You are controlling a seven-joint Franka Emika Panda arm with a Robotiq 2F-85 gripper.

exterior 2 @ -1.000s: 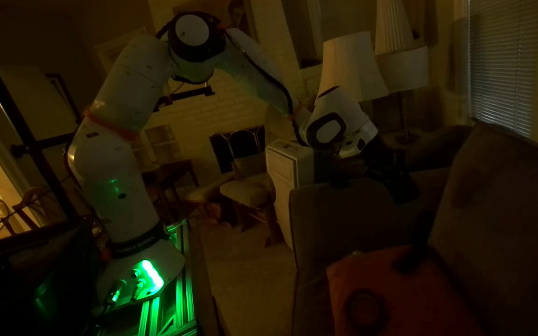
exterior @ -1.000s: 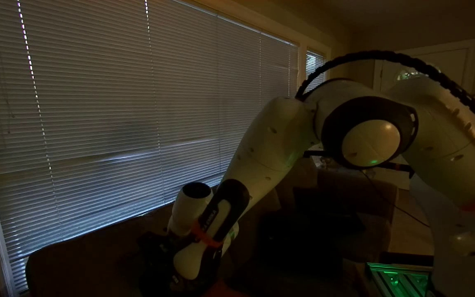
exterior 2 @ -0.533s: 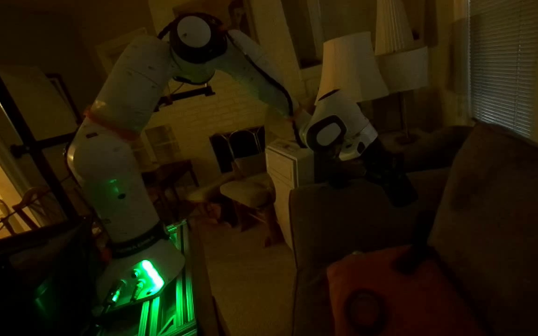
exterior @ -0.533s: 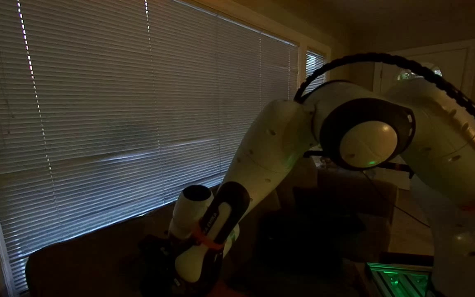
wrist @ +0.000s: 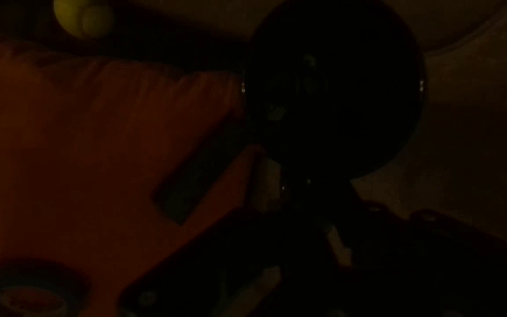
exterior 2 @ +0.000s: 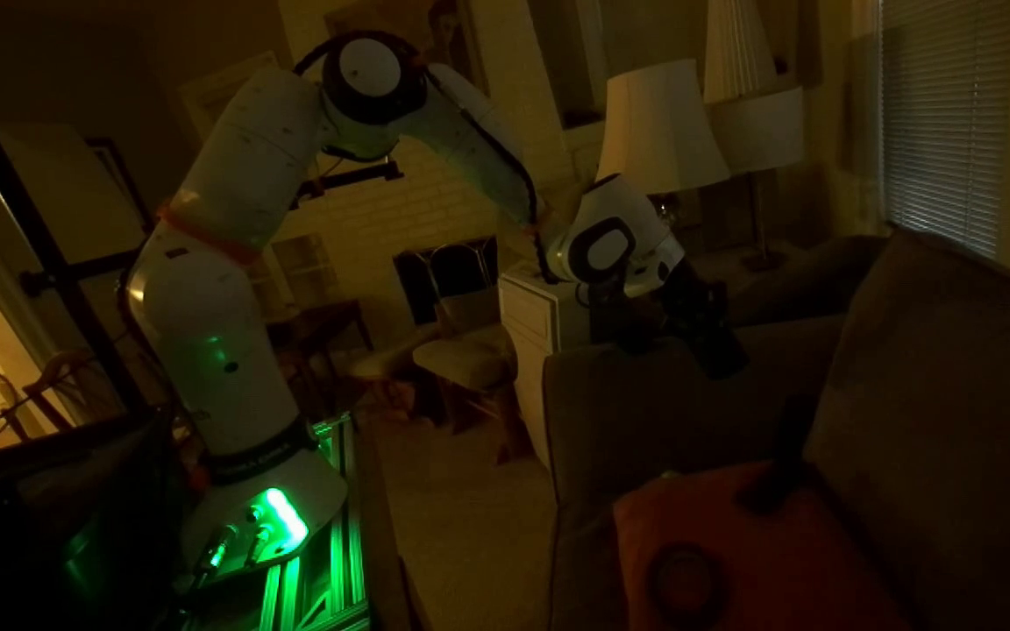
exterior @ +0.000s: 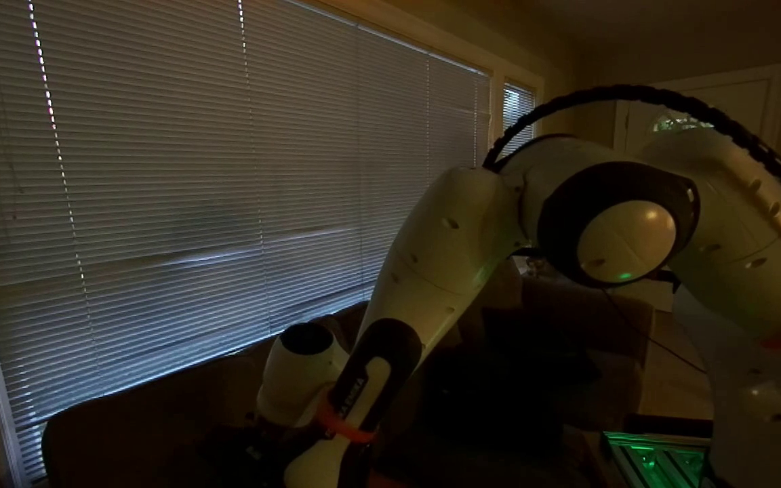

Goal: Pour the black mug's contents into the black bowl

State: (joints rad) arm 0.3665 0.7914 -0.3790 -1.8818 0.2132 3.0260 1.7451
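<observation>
Man, it's dim in here. The black two-fingered gripper (wrist: 313, 220) is pinched tight on what looks like the handle of a glossy round black mug (wrist: 337, 92). There are a couple of faint glints inside the mug's outline, but it's way too dark to tell what's in it.

The mug's up in the air. In the wrist view it overlaps the edge of an orange fabric cushion (wrist: 82, 154), and that cushion sits on a brown fabric sofa (exterior 2: 952, 412). Also on the cushion: a dark straight bar (wrist: 205, 171), one end reaching the mug's outline, and a dark ring-shaped thing (wrist: 33, 273) well apart from it. Some yellow rounded thing (wrist: 77, 17) is just past the cushion's edge.

The white-and-black robot arm (exterior 2: 242, 272) arches up and back down in both exterior views, with pale slatted blinds (exterior: 214, 203) behind it and a cream lampshade (exterior 2: 663, 127) near its wrist.
</observation>
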